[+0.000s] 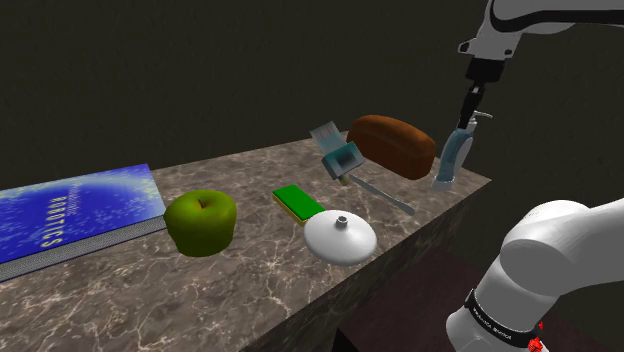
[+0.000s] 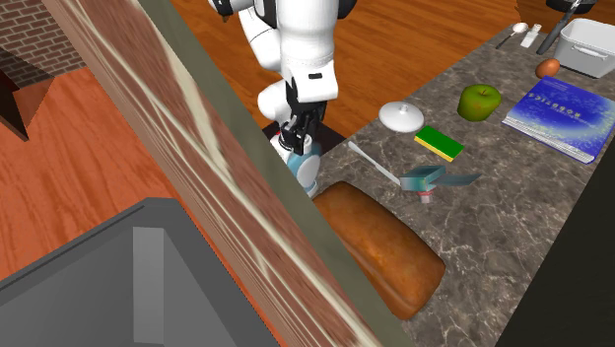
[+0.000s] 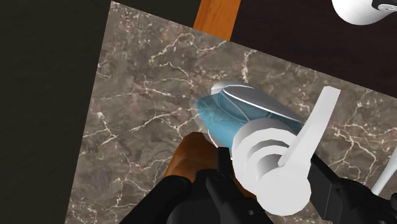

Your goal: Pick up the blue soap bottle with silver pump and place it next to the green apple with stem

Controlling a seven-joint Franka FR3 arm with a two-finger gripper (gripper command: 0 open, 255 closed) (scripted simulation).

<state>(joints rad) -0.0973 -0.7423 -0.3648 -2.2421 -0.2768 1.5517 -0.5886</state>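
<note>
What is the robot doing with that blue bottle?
The white arm's black gripper is clamped on the pale pump of the blue soap bottle. The bottle is at the corner of the marble counter, beside the brown bread loaf, and I cannot tell whether it is lifted off yet. The green apple, where it should go, sits farther along, beyond the white lid and green sponge.

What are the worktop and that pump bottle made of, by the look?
The worktop looks like polished stone, likely marble: brown-grey with white veins. The soap bottle looks like translucent blue plastic or glass; its pump is plain whitish, material unclear.
</note>
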